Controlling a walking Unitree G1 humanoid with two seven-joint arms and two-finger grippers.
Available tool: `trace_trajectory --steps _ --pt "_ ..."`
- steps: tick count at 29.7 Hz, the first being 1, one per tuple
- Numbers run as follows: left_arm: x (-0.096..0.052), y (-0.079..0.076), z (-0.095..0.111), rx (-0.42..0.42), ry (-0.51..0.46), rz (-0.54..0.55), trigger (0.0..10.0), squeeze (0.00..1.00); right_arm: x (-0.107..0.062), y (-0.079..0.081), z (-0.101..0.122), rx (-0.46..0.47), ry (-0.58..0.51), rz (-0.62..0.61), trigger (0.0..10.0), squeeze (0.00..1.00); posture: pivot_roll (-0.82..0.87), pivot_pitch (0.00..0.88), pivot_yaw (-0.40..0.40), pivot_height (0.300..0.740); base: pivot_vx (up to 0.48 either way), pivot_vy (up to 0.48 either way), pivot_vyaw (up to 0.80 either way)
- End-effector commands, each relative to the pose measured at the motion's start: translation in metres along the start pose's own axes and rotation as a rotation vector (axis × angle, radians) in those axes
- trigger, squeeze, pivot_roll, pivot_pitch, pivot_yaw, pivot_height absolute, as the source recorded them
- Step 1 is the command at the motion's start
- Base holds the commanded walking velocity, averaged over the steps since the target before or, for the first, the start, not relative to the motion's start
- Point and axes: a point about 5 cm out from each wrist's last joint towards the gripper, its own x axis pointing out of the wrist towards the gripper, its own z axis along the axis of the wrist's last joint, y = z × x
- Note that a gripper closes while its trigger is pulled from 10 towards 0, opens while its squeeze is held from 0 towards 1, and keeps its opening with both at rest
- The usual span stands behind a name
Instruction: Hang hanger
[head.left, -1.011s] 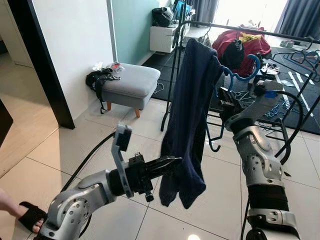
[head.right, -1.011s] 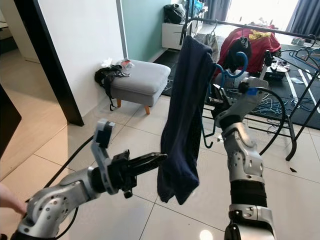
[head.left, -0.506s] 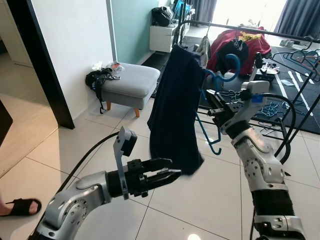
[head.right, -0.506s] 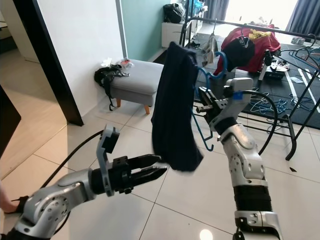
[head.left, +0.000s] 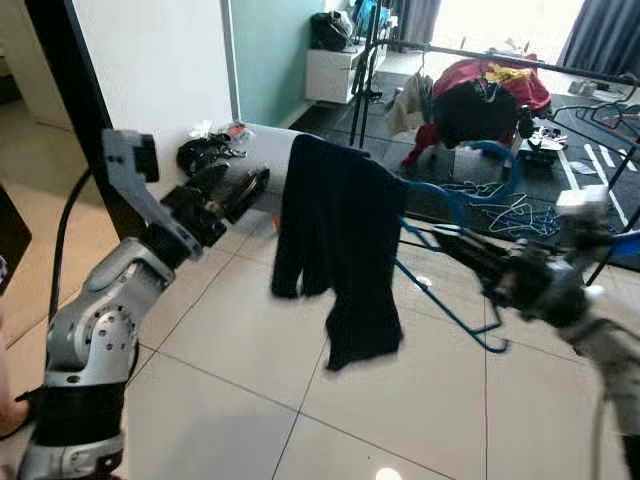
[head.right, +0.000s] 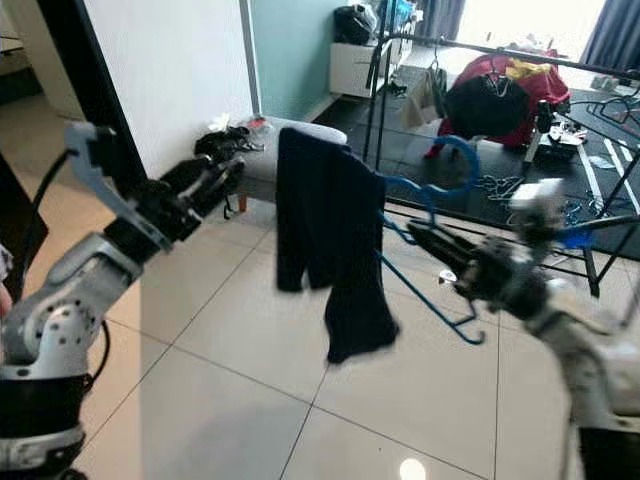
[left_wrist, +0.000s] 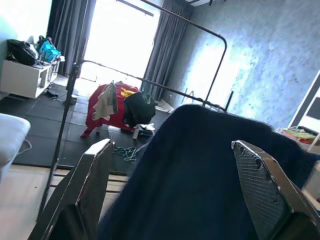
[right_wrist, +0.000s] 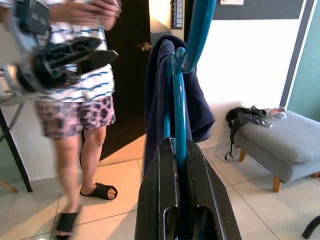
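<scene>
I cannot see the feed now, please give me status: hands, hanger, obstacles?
Right hand shut on blue hanger, dark garment draped on it. Left hand open, raised beside garment. Clothes rail ahead; a person stands close.

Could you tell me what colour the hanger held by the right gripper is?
The hanger is blue, clearest in the right wrist view.

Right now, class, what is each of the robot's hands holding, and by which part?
The right hand grips the blue hanger by its frame, with a dark garment draped on it. The left hand is open and holds nothing.
</scene>
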Motion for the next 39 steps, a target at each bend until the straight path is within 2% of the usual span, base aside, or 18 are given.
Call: trace_trajectory --steps 1,6,11,12,18,19,22,35,39 --pt "0.004 -0.007 -0.003 -0.015 0.003 -0.017 10.0 0.00 -0.002 0.004 0.015 -0.021 -0.046 0.054 10.0 0.00 0.04 0.000 -0.051 0.740 0.000 0.000 0.00" --pt "0.001 -0.018 -0.019 -0.018 0.068 -0.059 10.0 0.00 0.001 0.009 0.027 -0.003 -0.098 0.129 10.0 0.00 0.05 0.000 -0.062 0.740 0.000 0.000 0.00" --pt "0.001 -0.019 -0.020 -0.017 0.071 -0.059 10.0 0.00 0.001 0.011 0.029 0.012 -0.102 0.151 10.0 0.00 0.05 0.000 -0.062 0.740 0.000 0.000 0.00" --pt "0.001 -0.025 -0.022 0.002 0.092 -0.084 10.0 0.00 0.007 0.017 0.029 0.040 -0.103 0.221 10.0 0.00 0.06 0.000 -0.071 0.740 0.000 0.000 0.00" --pt "0.001 -0.027 -0.024 0.031 0.102 -0.083 10.0 0.00 0.014 0.022 0.028 0.056 -0.105 0.267 10.0 0.00 0.06 0.000 -0.072 0.740 0.000 0.000 0.00" --pt "0.001 -0.027 -0.024 0.031 0.095 -0.080 0.0 0.00 0.015 0.022 0.029 0.059 -0.105 0.273 10.0 0.00 0.06 0.000 -0.074 0.740 0.000 0.000 0.00" --pt "0.002 -0.025 -0.021 0.042 0.066 -0.071 0.0 0.00 0.015 0.020 0.031 0.051 -0.106 0.258 10.0 0.00 0.06 0.000 -0.075 0.740 0.000 0.000 0.00" --pt "-0.001 -0.021 -0.016 0.076 0.059 -0.075 0.0 0.00 0.008 0.015 0.037 0.033 -0.129 0.199 10.0 0.00 0.05 0.000 -0.069 0.740 0.000 0.000 0.00" --pt "-0.003 -0.020 -0.007 0.065 0.025 -0.097 0.0 0.00 0.005 0.004 0.040 0.010 -0.159 0.092 10.0 0.00 0.05 0.000 -0.071 0.740 0.000 0.000 0.00"
